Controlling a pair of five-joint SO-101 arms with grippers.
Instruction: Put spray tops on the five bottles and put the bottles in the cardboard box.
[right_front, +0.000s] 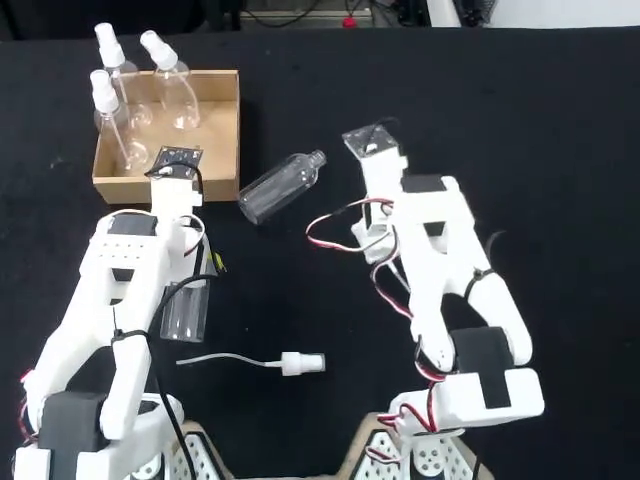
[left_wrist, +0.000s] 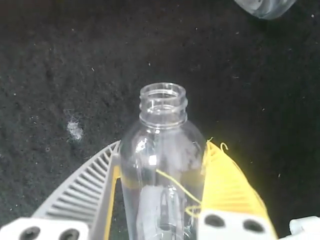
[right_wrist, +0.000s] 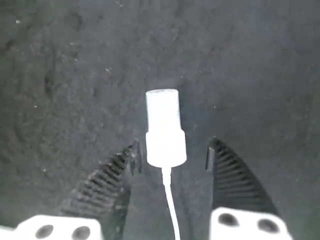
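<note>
High view: three clear plastic bottles with white spray tops (right_front: 180, 100) lie in the brown cardboard box (right_front: 222, 130) at the far left corner of the black desk (right_front: 560, 150). By this count three of five are done. One uncapped clear bottle (right_front: 283, 186) lies just beside the box. One loose white spray top (right_front: 302, 362) lies near the front edge.

Left wrist view: the left tool (left_wrist: 162, 145) grips the fifth clear bottle (left_wrist: 162, 170), its neck bare.

Right wrist view: the right tool (right_wrist: 172, 147) stands wide around a white spray top with tube (right_wrist: 165, 130), not touching it.

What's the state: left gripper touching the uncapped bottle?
Touching. The left wrist view shows the left gripper with its fingers pressed against both sides of the uncapped bottle, no gap.
</note>
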